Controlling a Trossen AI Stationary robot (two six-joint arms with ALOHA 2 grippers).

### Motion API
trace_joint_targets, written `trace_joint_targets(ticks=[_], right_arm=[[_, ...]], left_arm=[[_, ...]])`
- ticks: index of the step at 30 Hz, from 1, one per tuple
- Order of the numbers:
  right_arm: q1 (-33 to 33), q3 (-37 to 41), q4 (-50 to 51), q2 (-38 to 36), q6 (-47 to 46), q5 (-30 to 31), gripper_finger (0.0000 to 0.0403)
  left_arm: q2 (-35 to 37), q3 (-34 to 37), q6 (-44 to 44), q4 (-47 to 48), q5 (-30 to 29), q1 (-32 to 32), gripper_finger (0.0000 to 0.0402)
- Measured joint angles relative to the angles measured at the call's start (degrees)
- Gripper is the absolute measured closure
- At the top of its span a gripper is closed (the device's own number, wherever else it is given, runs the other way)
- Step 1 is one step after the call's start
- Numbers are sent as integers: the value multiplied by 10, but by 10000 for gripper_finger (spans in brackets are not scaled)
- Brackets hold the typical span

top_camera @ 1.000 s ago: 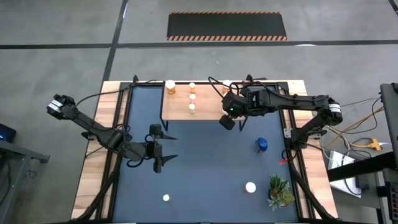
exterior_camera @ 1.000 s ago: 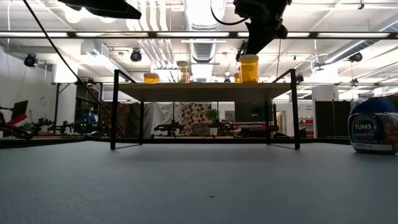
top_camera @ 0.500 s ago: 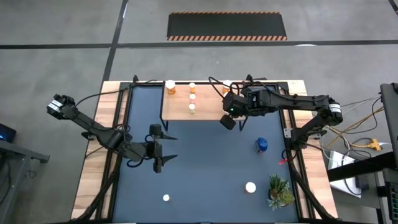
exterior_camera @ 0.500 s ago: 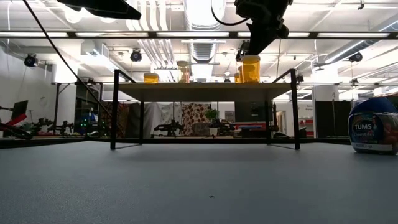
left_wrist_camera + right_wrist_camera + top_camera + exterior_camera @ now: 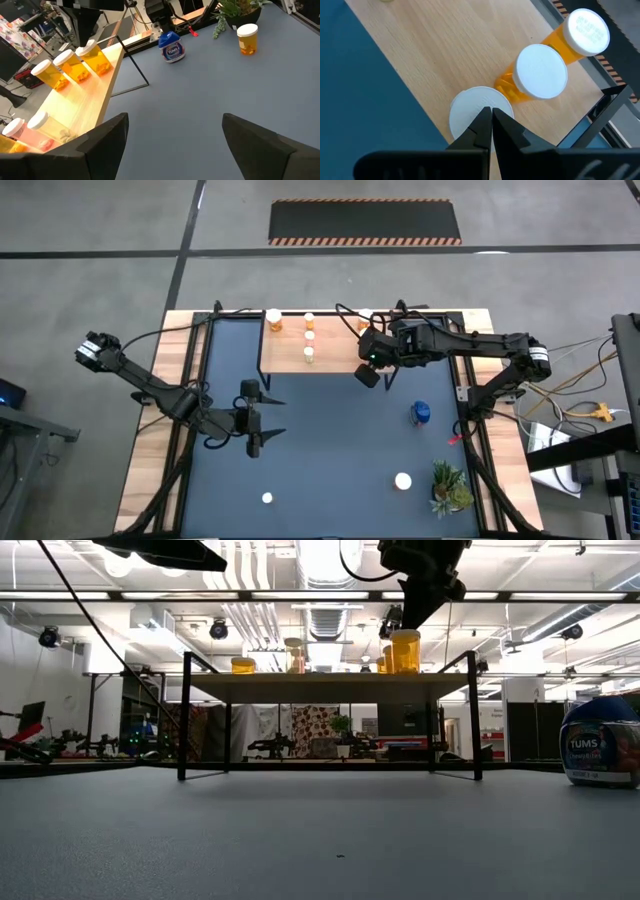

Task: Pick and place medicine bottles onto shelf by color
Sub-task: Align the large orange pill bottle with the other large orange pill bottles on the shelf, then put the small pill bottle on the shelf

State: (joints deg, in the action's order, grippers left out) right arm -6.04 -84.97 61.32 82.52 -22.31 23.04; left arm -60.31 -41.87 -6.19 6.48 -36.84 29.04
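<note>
1. Right now the right gripper [image 5: 491, 122] is hovering above the right end of the shelf [image 5: 335, 355], its fingers pressed together and holding nothing, directly over the white cap of an orange bottle [image 5: 481, 112] standing on the board.
2. Two more orange bottles [image 5: 541, 71] are standing just beside that one on the same end, so the orange group is sitting together there; the right gripper is staying shut above them.
3. Across the table, the left gripper [image 5: 255, 423] is waiting over the blue mat [image 5: 330, 450] with its fingers spread wide and empty.
4. Other bottles are standing on the shelf's left part: a large one at the far corner [image 5: 273, 319] and three small ones in a line [image 5: 309, 338].
5. Still off the shelf are the blue bottle [image 5: 420, 414], a white-capped bottle [image 5: 403, 480] near the green plant [image 5: 450, 487], and a small white-capped one [image 5: 267, 498] toward the near edge.
6. Next, I judge, the right arm needs to be lifting straight up so it is not tipping the close-packed orange bottles, then opening and descending on the blue bottle, the nearest one to it.
</note>
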Motion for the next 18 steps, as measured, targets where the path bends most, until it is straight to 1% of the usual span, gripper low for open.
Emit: trace_joint_targets(ticks=[5,18], right_arm=[[0,-3,1,0,0,4,394],[0,-41,0,1,10,14,394]], left_arm=[[0,0,0,0,0,0,98],[0,0,0,0,0,0,98]])
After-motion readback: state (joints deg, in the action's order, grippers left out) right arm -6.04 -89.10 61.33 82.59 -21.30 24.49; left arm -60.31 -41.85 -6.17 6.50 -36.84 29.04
